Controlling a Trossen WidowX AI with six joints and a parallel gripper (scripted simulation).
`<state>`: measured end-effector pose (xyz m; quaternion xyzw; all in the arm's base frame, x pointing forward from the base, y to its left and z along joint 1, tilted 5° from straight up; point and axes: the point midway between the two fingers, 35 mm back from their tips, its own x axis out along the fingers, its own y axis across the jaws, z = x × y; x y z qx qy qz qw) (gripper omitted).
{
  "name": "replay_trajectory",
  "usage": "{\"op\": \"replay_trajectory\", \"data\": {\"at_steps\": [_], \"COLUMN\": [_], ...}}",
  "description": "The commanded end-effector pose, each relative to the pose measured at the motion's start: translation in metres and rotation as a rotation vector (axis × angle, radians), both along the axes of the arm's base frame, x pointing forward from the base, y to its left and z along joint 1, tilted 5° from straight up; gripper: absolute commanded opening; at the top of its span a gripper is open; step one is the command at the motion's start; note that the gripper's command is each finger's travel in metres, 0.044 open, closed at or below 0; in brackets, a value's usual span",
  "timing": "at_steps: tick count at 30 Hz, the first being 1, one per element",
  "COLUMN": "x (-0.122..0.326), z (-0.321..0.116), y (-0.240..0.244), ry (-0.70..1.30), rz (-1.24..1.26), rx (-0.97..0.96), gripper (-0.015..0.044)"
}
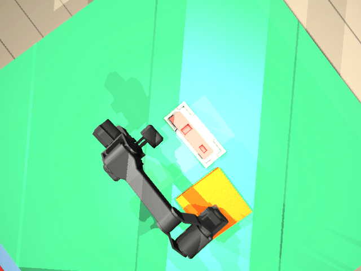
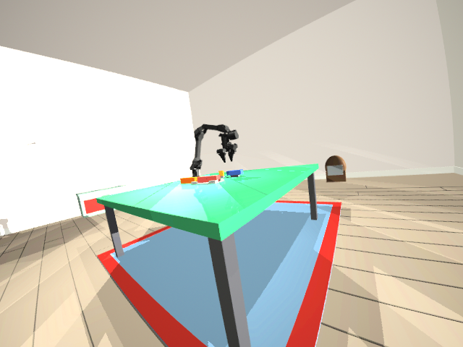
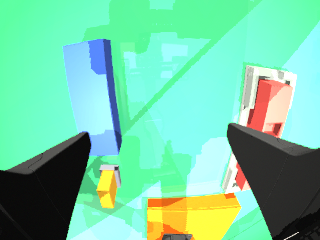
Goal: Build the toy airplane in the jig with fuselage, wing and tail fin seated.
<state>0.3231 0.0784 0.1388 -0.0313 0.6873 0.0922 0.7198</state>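
Note:
The red fuselage lies lengthwise in the white cradle, its two sockets facing up and empty. Whether it is fully flat is hard to tell. The blue wing lies apart from the cradle, at the left in the wrist view. The small yellow tail fin, with a greyish piece at one end, lies near the wing's lower end there. Both are hidden under the arm in the top view. My gripper is open and empty, high above the table between wing and cradle.
A yellow-orange block lies close to one end of the cradle, partly under the arm in the top view. The green table has its edges well away from the parts.

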Motion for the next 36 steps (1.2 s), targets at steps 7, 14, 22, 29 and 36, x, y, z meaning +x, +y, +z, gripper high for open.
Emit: {"op": "replay_trajectory", "data": {"at_steps": [7, 14, 22, 29, 36], "x": [-0.012, -0.011, -0.010, -0.010, -0.009], "z": [0.000, -0.035, -0.050, -0.057, -0.069], "y": [0.068, 0.071, 0.073, 0.074, 0.075], "ry": [0.000, 0.000, 0.000, 0.001, 0.001], "rz": [0.000, 0.000, 0.000, 0.002, 0.002], "rx": [0.007, 0.007, 0.007, 0.007, 0.007], "gripper": [0.0440, 0.0440, 0.0440, 0.0440, 0.0440]}}
